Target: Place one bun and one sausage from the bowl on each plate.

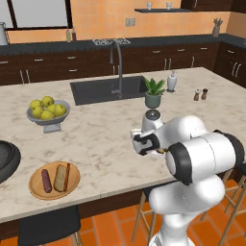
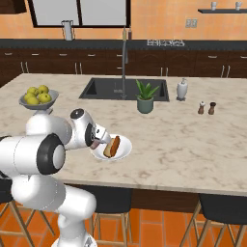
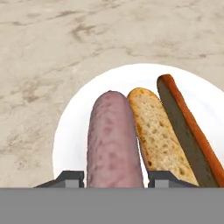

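Start at your far left: the dark bowl (image 1: 6,161) sits at the counter edge, only its rim in frame, so you cannot tell what is left inside it. Next to it, the wooden plate (image 1: 54,181) already carries 1 dark sausage (image 1: 46,180) and 1 bun (image 1: 61,177), lying side by side, so that serving looks finished. Behind it stands the pale fruit bowl (image 1: 48,115), which is not part of your job.

Move right to the white plate (image 2: 114,147). A split bun (image 3: 159,135) lies on it, and the pinkish sausage (image 3: 114,142) is just beside it, parallel, likely so both fit on the plate.

The gripper (image 3: 114,178) is partly open, its 2 fingertips (image 3: 70,178) flanking the sausage's near end and apparently gripping it. By the look of it, release is what remains.
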You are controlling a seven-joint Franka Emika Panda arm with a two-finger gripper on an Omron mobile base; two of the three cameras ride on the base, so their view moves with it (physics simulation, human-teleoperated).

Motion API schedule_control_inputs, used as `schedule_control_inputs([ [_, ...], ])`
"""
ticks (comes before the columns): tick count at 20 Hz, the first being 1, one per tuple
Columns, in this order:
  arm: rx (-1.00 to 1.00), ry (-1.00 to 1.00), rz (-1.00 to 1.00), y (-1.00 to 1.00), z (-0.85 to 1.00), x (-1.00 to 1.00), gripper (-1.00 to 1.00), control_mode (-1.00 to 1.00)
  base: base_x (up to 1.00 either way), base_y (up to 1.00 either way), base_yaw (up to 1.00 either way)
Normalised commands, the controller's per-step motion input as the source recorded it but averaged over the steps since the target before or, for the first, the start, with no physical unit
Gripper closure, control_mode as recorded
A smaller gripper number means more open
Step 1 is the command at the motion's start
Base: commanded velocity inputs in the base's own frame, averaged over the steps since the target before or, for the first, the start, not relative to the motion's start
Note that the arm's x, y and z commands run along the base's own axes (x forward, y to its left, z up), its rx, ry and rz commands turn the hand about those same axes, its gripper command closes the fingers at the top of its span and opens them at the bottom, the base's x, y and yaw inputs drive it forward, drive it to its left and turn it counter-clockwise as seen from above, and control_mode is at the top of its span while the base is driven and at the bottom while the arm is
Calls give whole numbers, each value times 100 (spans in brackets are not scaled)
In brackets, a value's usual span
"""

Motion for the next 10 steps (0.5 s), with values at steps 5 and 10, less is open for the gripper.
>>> schedule_control_inputs([
  [5,0,18,0,-14,-10,23,100,-100,0,0,0],
  [10,0,1,3,-29,-17,17,100,-100,0,0,0],
])
